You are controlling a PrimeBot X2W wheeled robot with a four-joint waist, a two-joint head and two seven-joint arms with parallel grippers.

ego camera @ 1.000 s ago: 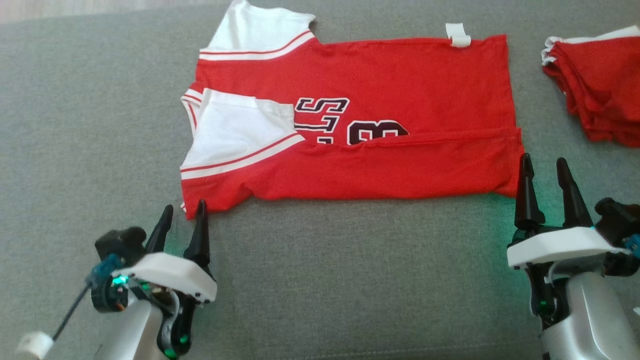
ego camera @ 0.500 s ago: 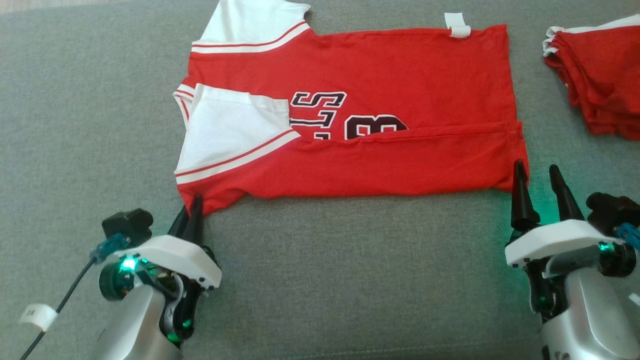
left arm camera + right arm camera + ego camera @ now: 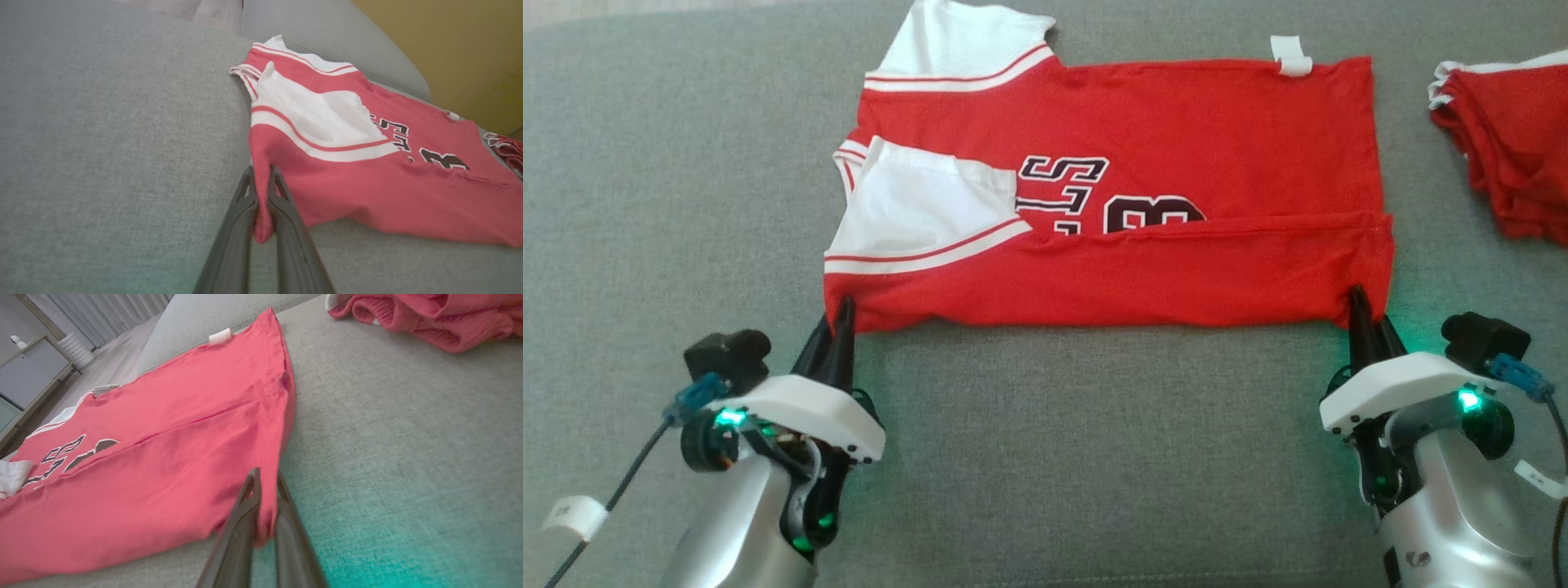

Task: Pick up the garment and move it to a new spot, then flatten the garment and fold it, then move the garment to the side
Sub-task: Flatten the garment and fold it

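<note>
Grey woven upholstery of a broad sofa cushion carries everything, with a mustard-yellow wall behind it in the left wrist view and pale curtains beyond it in the right wrist view. Across the middle of the head view, reaching toward 12 o'clock, lies the red jersey of soft knit cloth, with white red-striped sleeves and black-and-white lettering. It lies sideways, sleeves toward 9 o'clock and hem toward 3 o'clock. Its near long side is folded over onto the body, and that flap hides the lower part of the lettering. One white sleeve lies folded in on the chest, and the other points toward 11 o'clock. A small white fabric tag sticks out from the far edge at about 1 o'clock. At 2 o'clock, apart from the jersey, sits a rumpled heap of red clothes with white trim. The left pincer, at 7 o'clock, is clenched on the jersey's near sleeve-side corner; in the left wrist view a tuck of red cloth is squeezed between the two dark fingers. The right pincer, at 4 o'clock, is closing on the near hem-side corner, and the right wrist view shows the red cloth between its fingers. Green light from both wrists tints the cushion nearby.
</note>
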